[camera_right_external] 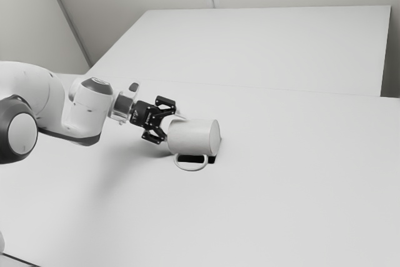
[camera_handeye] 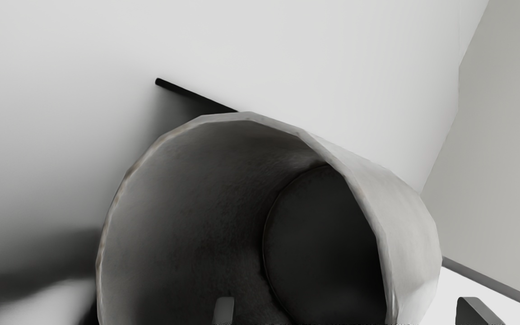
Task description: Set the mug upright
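Well, mug (camera_right_external: 192, 136) sideways; wrist view crops rim (camera_handeye: 228, 117), inside (camera_handeye: 188, 203) murky.

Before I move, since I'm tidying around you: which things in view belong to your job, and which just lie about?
For the job:
the mug, on its side
my open pincer

Seemingly just lying about:
a black shape by the mug, identity unclear

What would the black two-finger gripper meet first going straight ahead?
Likely the pale cylindrical mug lying on its side; the gripper faces its open mouth, fingers apparently straddling the rim, depth unclear.
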{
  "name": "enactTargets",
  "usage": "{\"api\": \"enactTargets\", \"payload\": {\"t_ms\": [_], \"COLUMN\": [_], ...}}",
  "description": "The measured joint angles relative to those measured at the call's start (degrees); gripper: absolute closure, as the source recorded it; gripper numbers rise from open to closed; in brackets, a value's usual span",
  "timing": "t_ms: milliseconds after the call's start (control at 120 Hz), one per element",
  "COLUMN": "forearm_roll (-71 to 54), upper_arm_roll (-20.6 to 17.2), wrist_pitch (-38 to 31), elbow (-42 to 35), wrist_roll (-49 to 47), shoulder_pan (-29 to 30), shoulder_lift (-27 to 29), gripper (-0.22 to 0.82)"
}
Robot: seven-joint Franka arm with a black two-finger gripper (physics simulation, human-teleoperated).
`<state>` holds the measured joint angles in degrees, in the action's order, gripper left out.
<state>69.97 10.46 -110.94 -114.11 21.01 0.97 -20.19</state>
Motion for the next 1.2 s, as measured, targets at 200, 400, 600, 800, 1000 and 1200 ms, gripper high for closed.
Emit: {"api": "enactTargets", "payload": {"t_ms": [200, 400, 600, 800, 1000, 1200], "forearm_roll": [0.5, 0.2, -0.2, 0.4, 0.2, -4.5], "upper_arm_roll": [0.0, 0.0, -0.3, -1.0, -2.0, -2.7], "wrist_pitch": [0.3, -0.2, -0.7, -1.0, -2.6, -5.3], "elbow": [0.0, 0.1, 1.1, 1.7, 2.0, 2.0], "wrist_roll": [2.4, 4.0, 5.1, 6.2, 7.1, 6.8], "shoulder_pan": [-0.2, -0.4, -0.7, -1.1, -1.5, -2.1], "shoulder_lift": [-0.2, -0.2, 0.1, 0.6, 2.7, 6.3], "gripper": [0.33, 0.53, 0.63, 0.72, 0.76, 0.78]}}
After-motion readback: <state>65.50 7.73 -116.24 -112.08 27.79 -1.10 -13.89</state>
